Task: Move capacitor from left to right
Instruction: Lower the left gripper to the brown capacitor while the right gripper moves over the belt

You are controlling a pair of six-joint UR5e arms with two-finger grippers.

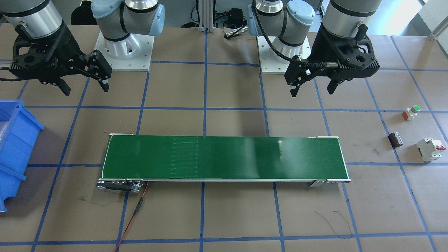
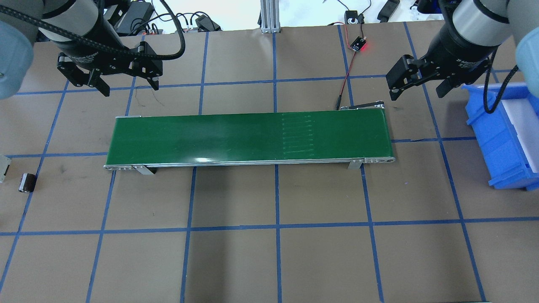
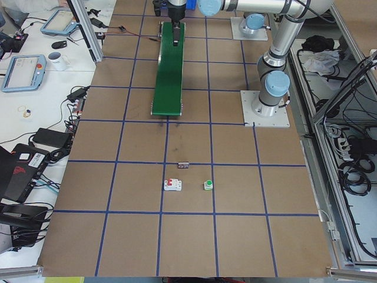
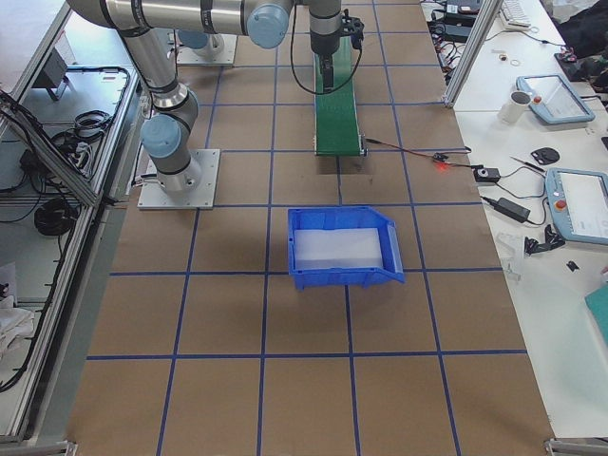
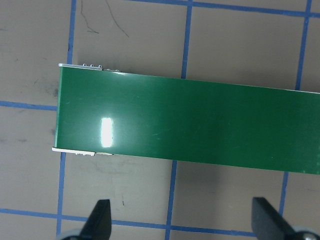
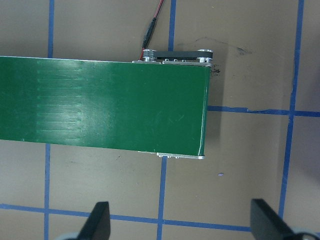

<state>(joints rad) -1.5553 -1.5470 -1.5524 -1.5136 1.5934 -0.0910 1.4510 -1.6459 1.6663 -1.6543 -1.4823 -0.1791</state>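
The capacitor (image 1: 395, 139) is a small dark cylinder lying on its side on the brown table, off the conveyor's end on my left side. It also shows in the overhead view (image 2: 28, 182) and the exterior left view (image 3: 183, 165). My left gripper (image 1: 312, 89) is open and empty, hovering above the table behind the conveyor's left end (image 2: 129, 87), well away from the capacitor. Its fingertips (image 5: 101, 216) frame the belt end below. My right gripper (image 1: 85, 89) is open and empty, hovering behind the conveyor's right end (image 2: 417, 93); its fingertips (image 6: 101, 219) show in the right wrist view.
A long green conveyor belt (image 2: 248, 136) lies across the table's middle. A blue bin (image 2: 501, 134) stands at my right end. A white circuit breaker with red tabs (image 1: 431, 149) and a green-capped push button (image 1: 411, 112) lie near the capacitor. A red-black cable (image 1: 134, 210) runs off the conveyor.
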